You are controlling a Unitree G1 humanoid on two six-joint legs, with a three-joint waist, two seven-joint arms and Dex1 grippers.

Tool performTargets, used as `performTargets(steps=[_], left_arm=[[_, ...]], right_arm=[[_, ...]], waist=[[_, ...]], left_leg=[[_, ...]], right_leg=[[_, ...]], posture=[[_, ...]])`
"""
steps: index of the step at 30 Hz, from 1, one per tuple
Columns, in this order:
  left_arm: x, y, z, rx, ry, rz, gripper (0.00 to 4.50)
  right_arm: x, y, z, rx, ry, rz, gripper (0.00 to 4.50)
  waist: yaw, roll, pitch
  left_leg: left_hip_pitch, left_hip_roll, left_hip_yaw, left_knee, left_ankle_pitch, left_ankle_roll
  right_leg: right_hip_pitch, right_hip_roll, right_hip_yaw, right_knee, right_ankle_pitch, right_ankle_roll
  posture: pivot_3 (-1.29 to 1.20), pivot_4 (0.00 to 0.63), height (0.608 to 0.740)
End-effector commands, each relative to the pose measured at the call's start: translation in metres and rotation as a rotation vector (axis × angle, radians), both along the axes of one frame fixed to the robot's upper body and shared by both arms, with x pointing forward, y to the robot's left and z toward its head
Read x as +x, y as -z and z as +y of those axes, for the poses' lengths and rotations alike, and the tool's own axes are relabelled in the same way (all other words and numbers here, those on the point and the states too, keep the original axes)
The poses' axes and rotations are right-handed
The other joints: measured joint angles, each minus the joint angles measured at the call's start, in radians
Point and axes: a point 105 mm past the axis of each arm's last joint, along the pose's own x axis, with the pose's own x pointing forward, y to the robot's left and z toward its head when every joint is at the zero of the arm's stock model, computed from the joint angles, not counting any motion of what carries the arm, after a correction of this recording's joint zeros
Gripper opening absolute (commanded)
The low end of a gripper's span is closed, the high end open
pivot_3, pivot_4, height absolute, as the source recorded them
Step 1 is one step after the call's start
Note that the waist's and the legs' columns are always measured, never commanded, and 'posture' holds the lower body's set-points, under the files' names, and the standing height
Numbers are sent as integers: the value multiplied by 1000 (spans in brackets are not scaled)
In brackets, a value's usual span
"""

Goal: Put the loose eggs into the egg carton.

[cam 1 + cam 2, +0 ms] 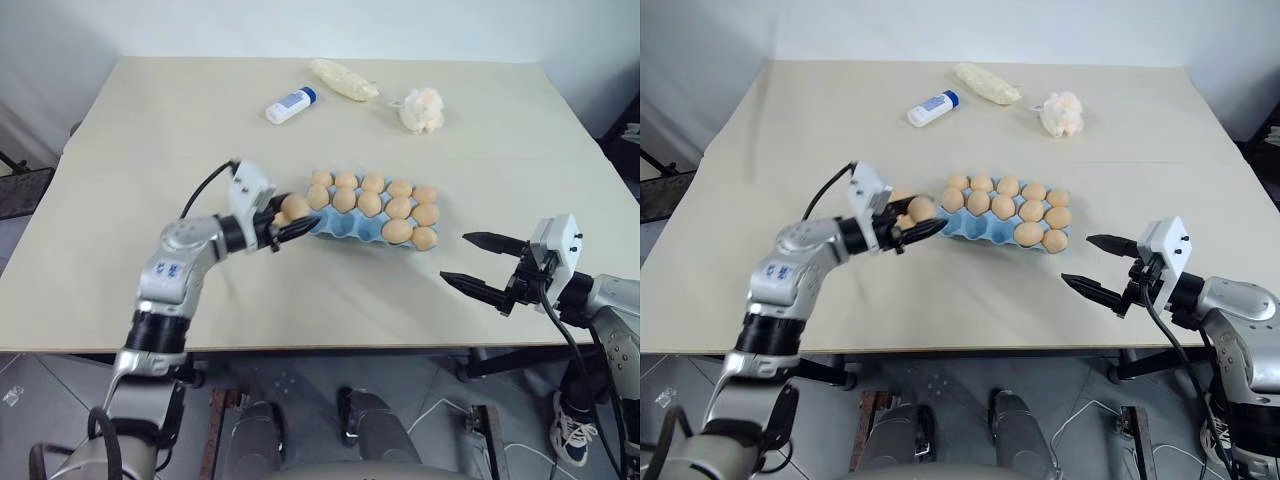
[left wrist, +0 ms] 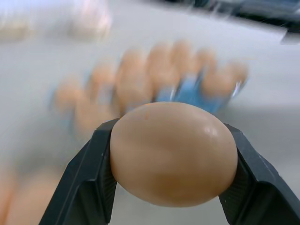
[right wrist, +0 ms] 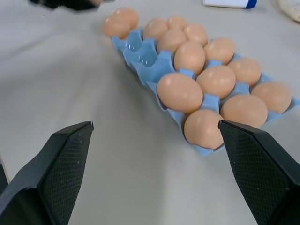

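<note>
Between left jaws, an egg point(image 2: 173, 153)

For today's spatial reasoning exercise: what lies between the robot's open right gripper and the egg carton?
Only bare table. In the right wrist view, plain tabletop runs from the right gripper up to the near edge of the egg carton.

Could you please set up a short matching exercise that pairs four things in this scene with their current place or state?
Things:
1. left gripper
2. right gripper
3. egg carton
4. white bottle

States:
A. lying at the table's far side
B. open, holding nothing
C. shut on an egg
D. some cups on the near row unfilled

Pairs: 1-C, 2-B, 3-D, 4-A
</note>
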Motion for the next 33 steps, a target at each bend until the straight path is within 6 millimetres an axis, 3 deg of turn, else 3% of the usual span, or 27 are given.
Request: performTargets(steps=[1,6,10,20,30,31,33], left_arm=[[10,-3,-16,-5,20,-38,2398],[19,-2,-61,-18,144,-27,2398],[19,8,-82,24,231,-19,2398],[29,15,-84,81,226,-13,2398],[30,19,-87,100,235,-15,2398],[31,17,-88,92,228,-26,3117],[34,12,-88,74,215,-28,3643]], right_arm=[[-2,-16,1,21,-4,-87,4500],[-6,-21,4,56,4,-145,4500],[-9,-13,2,49,45,-121,4500],[-22,-7,-2,50,116,-106,4500],[-19,-8,-3,45,125,-97,4500],[-19,-8,-3,44,124,-96,4500],[-18,-8,-2,42,122,-93,4500]], waist=[[-7,0,0],[-5,0,0],[-3,0,0],[-3,0,0],[-3,0,0],[-3,0,0],[-3,0,0]], left_leg=[[0,0,0,0,0,1],[0,1,0,-1,0,1],[-2,1,-1,-2,-1,0],[-3,1,-1,-2,-3,1],[-3,1,0,-1,-4,2],[-3,1,0,-1,-4,2],[-3,1,0,-1,-4,2]], right_leg=[[0,0,0,0,0,0],[0,2,-1,-1,3,6],[-1,2,-1,-4,3,6],[-1,2,-2,-6,4,8],[-1,2,-1,-6,4,7],[-1,2,-1,-7,4,7],[-1,2,-1,-7,4,7]], posture=[[0,150,740],[0,150,740],[0,150,740],[0,150,740],[0,150,740],[0,150,740],[0,150,740]])
